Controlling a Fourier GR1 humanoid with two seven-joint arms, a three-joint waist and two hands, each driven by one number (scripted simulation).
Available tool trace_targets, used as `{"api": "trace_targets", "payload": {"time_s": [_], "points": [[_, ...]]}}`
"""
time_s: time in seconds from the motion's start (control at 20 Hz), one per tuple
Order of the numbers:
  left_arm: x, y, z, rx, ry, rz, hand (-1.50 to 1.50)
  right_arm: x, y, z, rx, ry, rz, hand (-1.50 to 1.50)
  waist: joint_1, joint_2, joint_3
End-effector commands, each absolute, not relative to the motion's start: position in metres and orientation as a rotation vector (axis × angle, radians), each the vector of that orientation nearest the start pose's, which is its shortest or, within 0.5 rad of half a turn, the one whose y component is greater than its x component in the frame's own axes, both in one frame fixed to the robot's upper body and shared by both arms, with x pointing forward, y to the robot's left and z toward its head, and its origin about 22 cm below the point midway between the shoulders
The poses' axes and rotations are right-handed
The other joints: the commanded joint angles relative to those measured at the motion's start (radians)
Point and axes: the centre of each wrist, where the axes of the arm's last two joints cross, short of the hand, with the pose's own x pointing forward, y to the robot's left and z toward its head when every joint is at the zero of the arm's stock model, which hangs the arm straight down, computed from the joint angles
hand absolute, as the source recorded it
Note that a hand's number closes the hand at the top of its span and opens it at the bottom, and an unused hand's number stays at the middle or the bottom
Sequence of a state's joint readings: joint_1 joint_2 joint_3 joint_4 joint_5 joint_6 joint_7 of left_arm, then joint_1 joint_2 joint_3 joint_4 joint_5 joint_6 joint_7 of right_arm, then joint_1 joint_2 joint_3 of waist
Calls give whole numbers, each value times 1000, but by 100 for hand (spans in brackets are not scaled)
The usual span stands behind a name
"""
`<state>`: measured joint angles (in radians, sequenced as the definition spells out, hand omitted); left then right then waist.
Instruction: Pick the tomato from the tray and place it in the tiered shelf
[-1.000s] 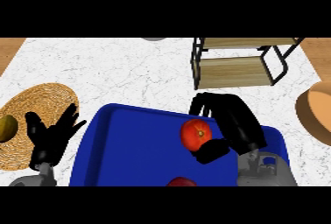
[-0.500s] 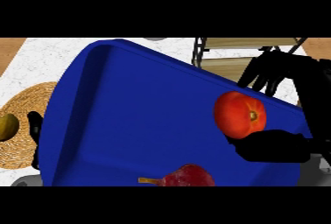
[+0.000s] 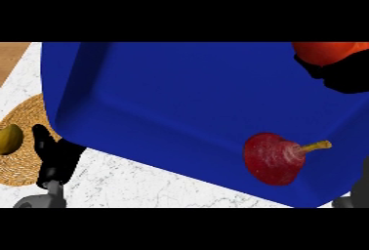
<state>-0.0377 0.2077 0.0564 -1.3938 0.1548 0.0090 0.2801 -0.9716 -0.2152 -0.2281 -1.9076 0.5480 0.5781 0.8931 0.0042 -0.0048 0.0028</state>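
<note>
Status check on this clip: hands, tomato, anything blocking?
Right hand curled around red-orange tomato at top right. Left hand low left, fingers unclear. Blue plastic tray fills view, hiding shelf.

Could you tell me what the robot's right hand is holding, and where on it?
The right hand grips the tomato from its underside; black fingers curl beneath it.

The blue tray (image 3: 180,97) fills most of my view, tilted, its raised rim running along the left and lower edges. The tomato (image 3: 328,49), orange-red, shows only partly at the upper right corner, at the tray's far right edge. I cannot see the tiered shelf.
</note>
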Motion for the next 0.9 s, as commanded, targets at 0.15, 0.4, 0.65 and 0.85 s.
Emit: {"api": "trace_targets", "payload": {"time_s": [0.15,0.4,0.65,0.85], "points": [[247,313,-15,107,-1118,33,0,317,-234,390,-851,-1648,486,150,8,7,-3],[244,285,-28,86,-1109,21,0,352,-238,391,-837,-1625,538,150,11,8,-3],[253,278,-26,88,-1117,42,0,379,-272,368,-847,-1562,636,150,9,9,-3],[242,303,-28,100,-1111,30,0,393,-272,355,-866,-1580,669,150,11,8,-3]]}}
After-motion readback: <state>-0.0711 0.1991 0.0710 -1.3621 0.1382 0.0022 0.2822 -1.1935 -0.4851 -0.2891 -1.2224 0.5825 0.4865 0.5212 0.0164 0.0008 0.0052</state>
